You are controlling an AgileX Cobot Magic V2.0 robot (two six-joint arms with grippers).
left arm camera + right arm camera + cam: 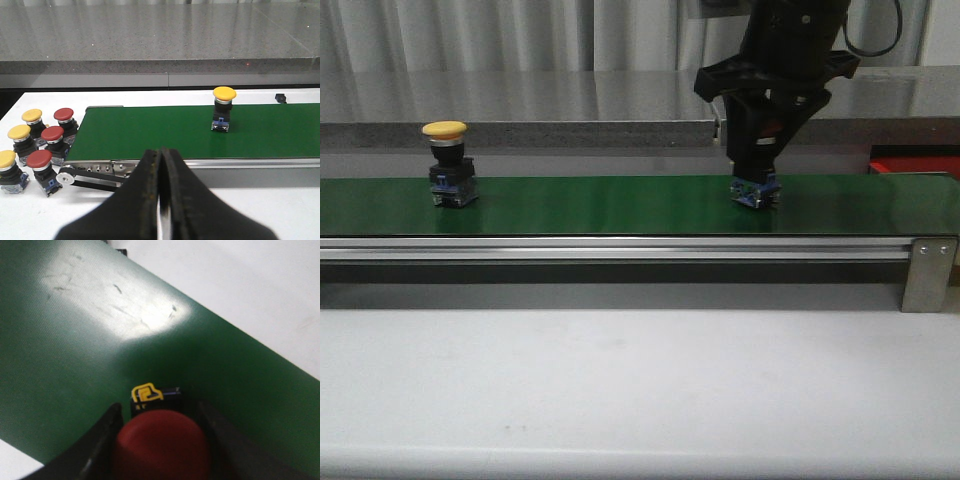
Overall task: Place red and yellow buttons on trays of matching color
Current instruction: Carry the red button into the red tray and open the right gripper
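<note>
Right wrist | red button (160,447) between right pincer (159,440) fingers | grasped, on belt (75,365)

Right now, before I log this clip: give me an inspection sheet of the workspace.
Surface: green belt on a white table.
Job's things: yellow button upright on the belt; red button between the right gripper's fingers; red tray edge at far right.
Clutter: spare red and yellow buttons on the table off the belt's end.
Grippers: right gripper around the red button, grip uncertain; left gripper shut, empty.
Cables: black cable on the right arm.
Surroundings: grey counter, curtain.
</note>
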